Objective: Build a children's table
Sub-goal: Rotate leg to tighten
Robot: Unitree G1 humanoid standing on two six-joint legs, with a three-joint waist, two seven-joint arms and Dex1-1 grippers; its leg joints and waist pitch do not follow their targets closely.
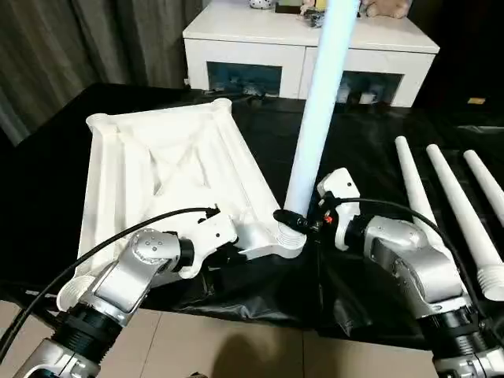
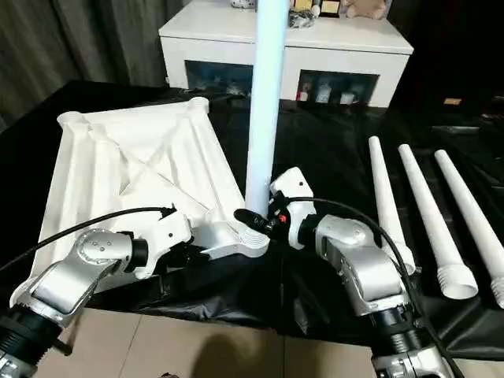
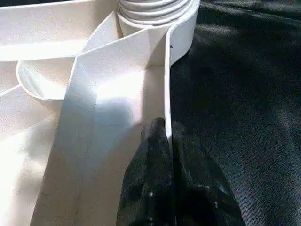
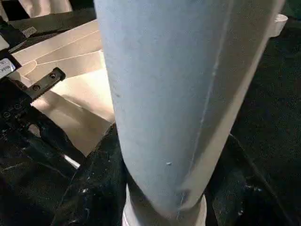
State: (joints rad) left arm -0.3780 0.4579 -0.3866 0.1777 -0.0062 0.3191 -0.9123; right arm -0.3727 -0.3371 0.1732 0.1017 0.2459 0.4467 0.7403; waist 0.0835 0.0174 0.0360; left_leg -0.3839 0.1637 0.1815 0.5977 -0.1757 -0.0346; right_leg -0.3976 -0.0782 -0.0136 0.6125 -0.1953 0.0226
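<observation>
The children's table top [image 1: 165,165] lies ribbed side up on the black-covered table. One white leg [image 1: 319,102] stands upright in its near right corner socket [image 1: 287,240], and the leg's threaded end [image 3: 155,9] sits in that socket. My right gripper [image 1: 295,219] is shut around the leg's base, with a black finger [image 4: 94,188] on each side of it. My left gripper [image 3: 167,129] is shut on the thin rim wall of the top, just left of that socket. Three more legs [image 1: 465,213] lie side by side on the right.
A white cabinet with glass doors [image 1: 252,47] stands behind the black-covered table [image 1: 354,142]. Grey curtains hang at the back left. The table's near edge runs under my forearms, with tan floor [image 1: 236,346] below it. A black cable loops over my left forearm.
</observation>
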